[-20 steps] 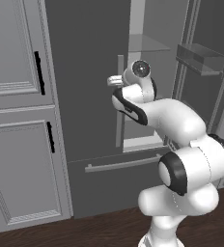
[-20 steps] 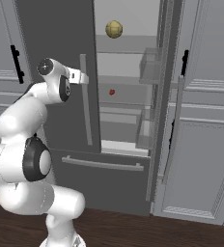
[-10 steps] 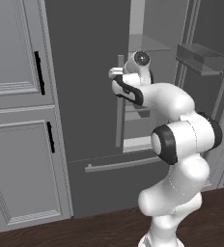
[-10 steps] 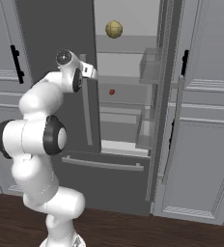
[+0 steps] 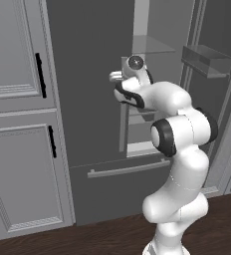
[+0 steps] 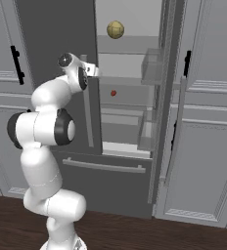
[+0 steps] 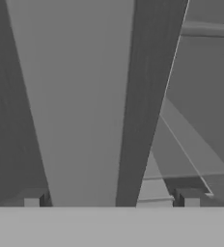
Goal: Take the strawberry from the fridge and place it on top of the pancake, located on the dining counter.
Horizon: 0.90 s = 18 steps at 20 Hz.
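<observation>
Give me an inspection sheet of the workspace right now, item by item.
Surface: glass shelves inside the fridge; right door open, left door shut.
Job's things: strawberry on a middle shelf, untouched; pancake and dining counter, nothing seen.
Clutter: yellow-green fruit on the shelf above.
Grippers: gripper open, empty, tips either side of the left door's bar handle.
Cables: nothing seen.
Surroundings: light grey cabinets both sides, dark wood floor.
</observation>
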{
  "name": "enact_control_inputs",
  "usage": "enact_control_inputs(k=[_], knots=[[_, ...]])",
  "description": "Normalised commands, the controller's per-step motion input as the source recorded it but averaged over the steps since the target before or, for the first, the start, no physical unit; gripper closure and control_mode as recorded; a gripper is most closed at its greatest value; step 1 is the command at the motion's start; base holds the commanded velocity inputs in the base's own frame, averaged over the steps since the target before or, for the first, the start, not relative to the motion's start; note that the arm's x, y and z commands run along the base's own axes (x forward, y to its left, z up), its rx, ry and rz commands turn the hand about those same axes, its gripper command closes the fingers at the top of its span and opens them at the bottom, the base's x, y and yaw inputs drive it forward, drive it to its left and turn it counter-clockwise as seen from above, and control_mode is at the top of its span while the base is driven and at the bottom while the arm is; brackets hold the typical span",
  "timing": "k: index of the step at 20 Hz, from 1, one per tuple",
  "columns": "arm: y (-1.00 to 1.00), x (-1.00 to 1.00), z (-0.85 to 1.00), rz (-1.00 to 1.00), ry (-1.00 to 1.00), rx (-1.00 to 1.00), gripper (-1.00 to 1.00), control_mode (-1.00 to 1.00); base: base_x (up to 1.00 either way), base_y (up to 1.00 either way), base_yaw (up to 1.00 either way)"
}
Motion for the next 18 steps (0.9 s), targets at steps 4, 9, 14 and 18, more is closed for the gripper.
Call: enact_control_inputs(k=[4, 9, 14, 18], knots=[[0.42, 0.38, -0.1, -0.09, 0.0, -0.08, -1.0, -1.0, 0.0, 0.0, 0.0], [0.13, 0.36, -0.05, -0.03, -0.01, 0.0, -1.0, -1.0, 0.0, 0.0, 0.0], [0.04, 0.24, -0.12, 0.0, -0.08, 0.0, 1.0, -1.0, 0.0, 0.0, 0.0], [0.03, 0.09, -0.1, 0.0, -0.1, 0.0, 1.0, -1.0, 0.0, 0.0, 0.0]])
